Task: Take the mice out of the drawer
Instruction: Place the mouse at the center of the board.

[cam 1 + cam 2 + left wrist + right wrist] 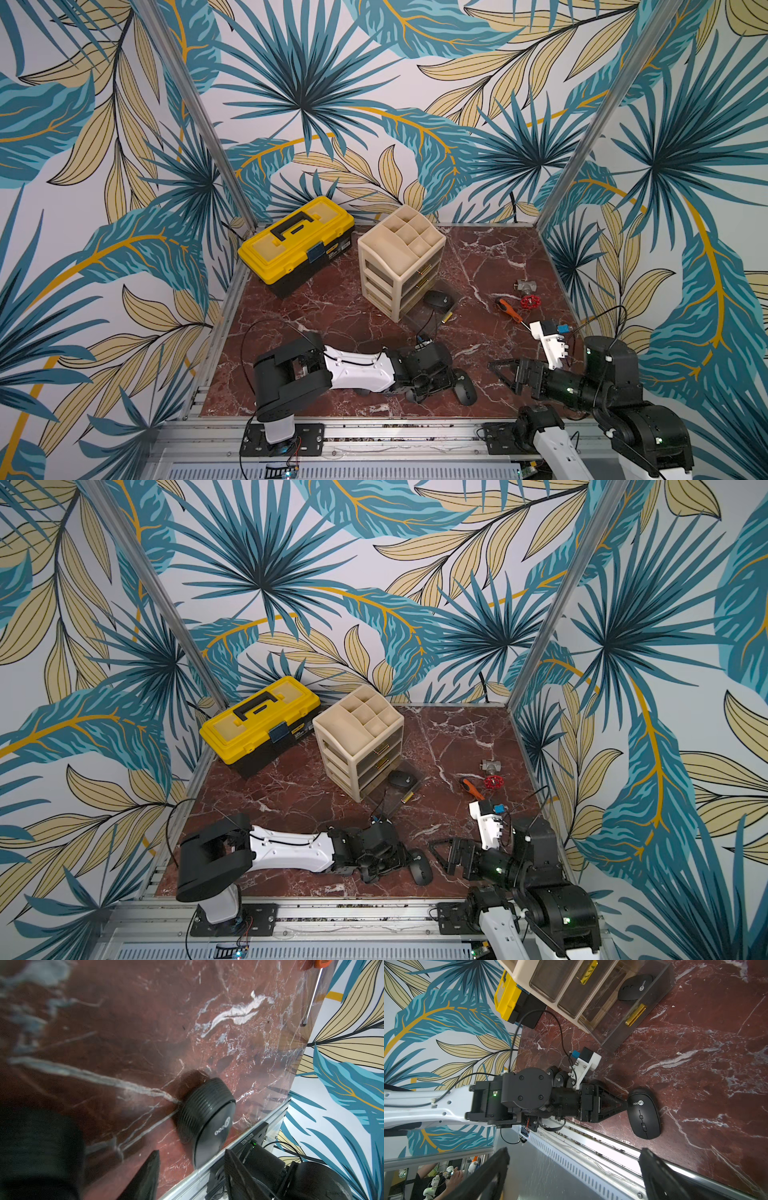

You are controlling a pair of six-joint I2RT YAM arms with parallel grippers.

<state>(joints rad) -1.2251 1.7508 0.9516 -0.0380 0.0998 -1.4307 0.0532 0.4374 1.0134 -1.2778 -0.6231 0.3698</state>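
A dark grey mouse (464, 386) (207, 1122) (643, 1113) lies flat on the marble near the table's front edge. My left gripper (452, 384) (191, 1153) (623, 1103) is open, low over the table. Its fingertips sit at the mouse's rear end, with the jaws standing clear of its sides. Another of the mice (436, 299) (401, 778) (635, 988) lies in the pulled-out bottom drawer (652, 1007) of the beige organizer (399, 249). More dark rounded mice (560, 1079) seem to peek out behind the left wrist. My right gripper (496, 374) (575, 1172) is wide open and empty, to the right of the front mouse.
A yellow toolbox (295, 245) stands at the back left beside the organizer. An orange-handled screwdriver (509, 309) and a red-wheeled valve (528, 300) lie on the right side. The left arm stretches along the front edge, next to the aluminium rail (591, 1142).
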